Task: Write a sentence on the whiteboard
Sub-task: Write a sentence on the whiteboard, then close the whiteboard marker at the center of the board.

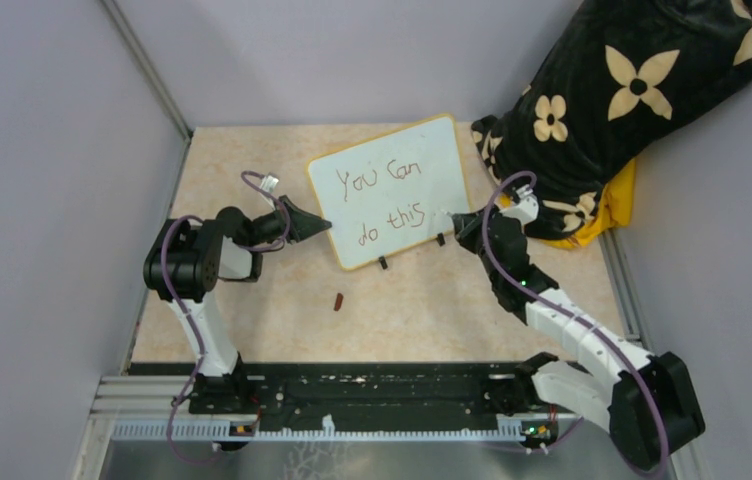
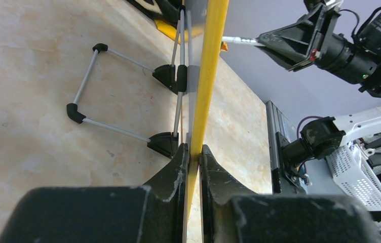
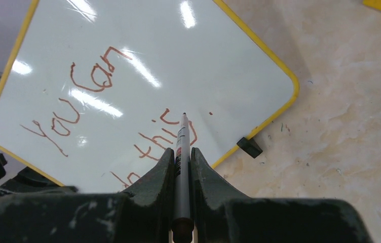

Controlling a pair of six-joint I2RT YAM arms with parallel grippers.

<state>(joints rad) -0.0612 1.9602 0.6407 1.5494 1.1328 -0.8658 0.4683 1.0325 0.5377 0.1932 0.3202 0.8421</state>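
Whiteboard glossy & smooth, tabletop matt w/ stone-look mottling, cloth soft, fuzzy.

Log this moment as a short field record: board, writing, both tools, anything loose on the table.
whiteboard: propped on its wire stand
sentence: "You Can do this", two lines, reddish-brown
left tool: shut on the whiteboard's frame
right tool: shut on marker, tip at the final "s"
loose item: small dark red piece on the table, in front of the whiteboard

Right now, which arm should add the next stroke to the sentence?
Right: the right gripper holds the marker, tip at the end of the sentence; the left gripper clamps the whiteboard by its edge, steadying it.
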